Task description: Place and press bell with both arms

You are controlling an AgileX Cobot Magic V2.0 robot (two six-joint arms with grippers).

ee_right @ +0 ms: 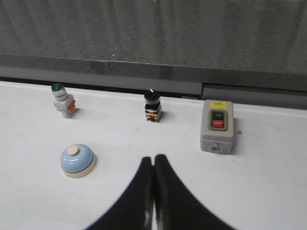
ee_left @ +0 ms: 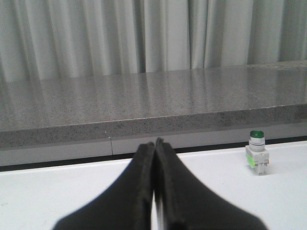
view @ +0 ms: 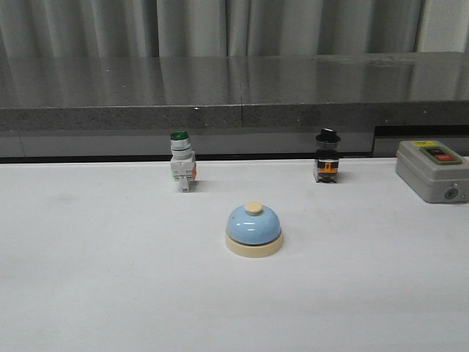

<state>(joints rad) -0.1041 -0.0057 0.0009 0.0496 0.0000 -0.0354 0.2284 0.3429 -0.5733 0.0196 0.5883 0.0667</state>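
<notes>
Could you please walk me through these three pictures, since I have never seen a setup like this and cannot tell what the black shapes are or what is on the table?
This is a robot with two arms, and each picture comes from a different camera. The front view looks forward over the white table; neither arm shows in it. The other two cameras sit on the wrists, so the black wedge at the bottom of each is that arm's own hand: the left hand and the right hand. Both are closed and hold nothing.

On the table sit a light-blue bell with a cream base, a green-capped switch behind it to the left, a black-knobbed switch behind it to the right, and a grey box with a red button at the far right. A grey stone ledge and curtains close off the back.
</notes>
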